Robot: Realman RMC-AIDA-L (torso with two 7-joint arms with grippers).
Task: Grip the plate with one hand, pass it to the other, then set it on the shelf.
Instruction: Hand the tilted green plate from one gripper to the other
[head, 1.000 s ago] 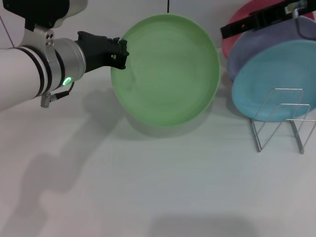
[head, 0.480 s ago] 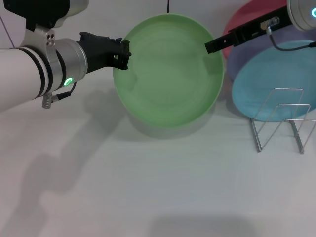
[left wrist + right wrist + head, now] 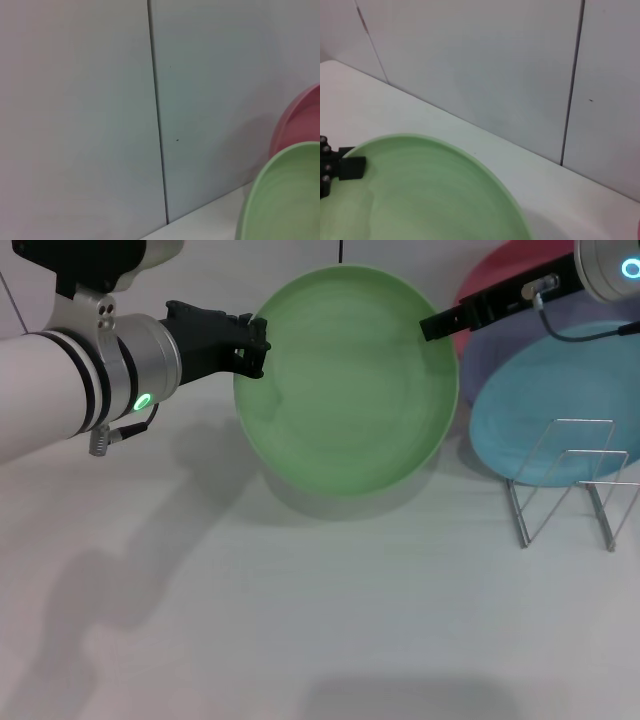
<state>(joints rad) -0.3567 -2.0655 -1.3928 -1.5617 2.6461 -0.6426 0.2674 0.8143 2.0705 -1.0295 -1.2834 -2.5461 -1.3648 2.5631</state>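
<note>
Left gripper holds plate aloft (right gripper open around the rim).

— Where's the left gripper?
— At ten o'clock, white-and-silver arm reaching in, green light lit, black jaws clamped on the plate rim.
— And the right gripper?
— At one o'clock, slim, black, open tip reaching over the opposite rim.
</note>
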